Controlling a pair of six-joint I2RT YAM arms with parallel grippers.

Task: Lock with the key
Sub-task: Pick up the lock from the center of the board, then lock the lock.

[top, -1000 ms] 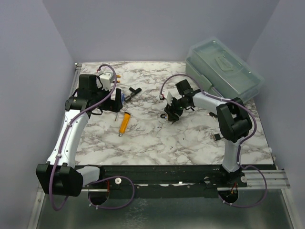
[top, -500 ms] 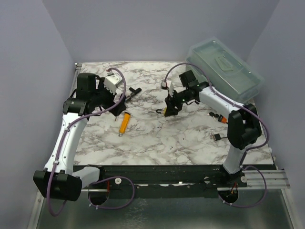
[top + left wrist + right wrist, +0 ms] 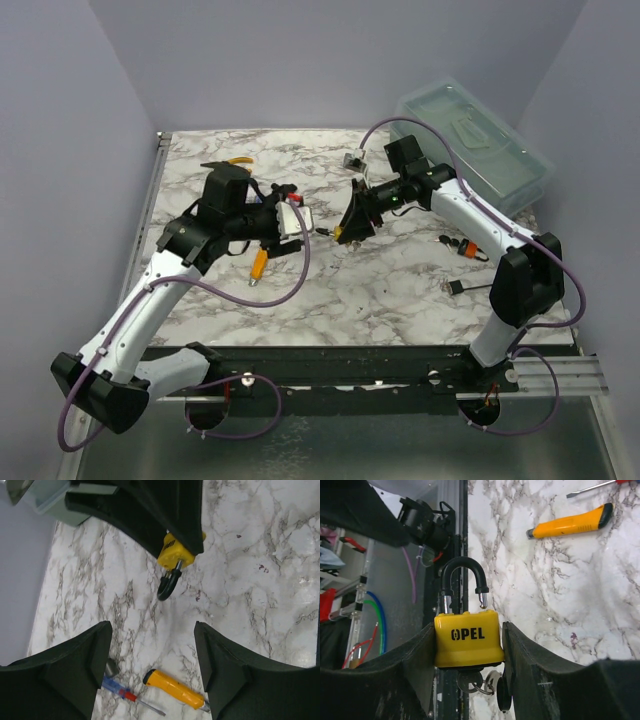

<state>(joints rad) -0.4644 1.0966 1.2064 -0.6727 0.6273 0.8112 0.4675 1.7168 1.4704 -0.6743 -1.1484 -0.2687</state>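
My right gripper (image 3: 347, 225) is shut on a yellow padlock (image 3: 468, 639) marked OPEL and holds it above the table's middle. Its black shackle (image 3: 464, 580) is open, with one leg out of the body. A key (image 3: 470, 680) on a ring sits in the lock's underside. In the left wrist view the padlock (image 3: 175, 555) hangs from the right gripper's black fingers, shackle pointing towards my left gripper (image 3: 152, 627). My left gripper (image 3: 303, 222) is open and empty, a short way from the shackle.
A yellow utility knife (image 3: 175, 689) and a blue-handled screwdriver (image 3: 125, 696) lie on the marble below my left gripper. A clear plastic box (image 3: 470, 135) stands at the back right. Small dark items (image 3: 460, 245) lie at the right.
My left arm has swung from the back left to the middle, facing the padlock. My right arm has lifted the padlock and turned its shackle towards the left gripper.
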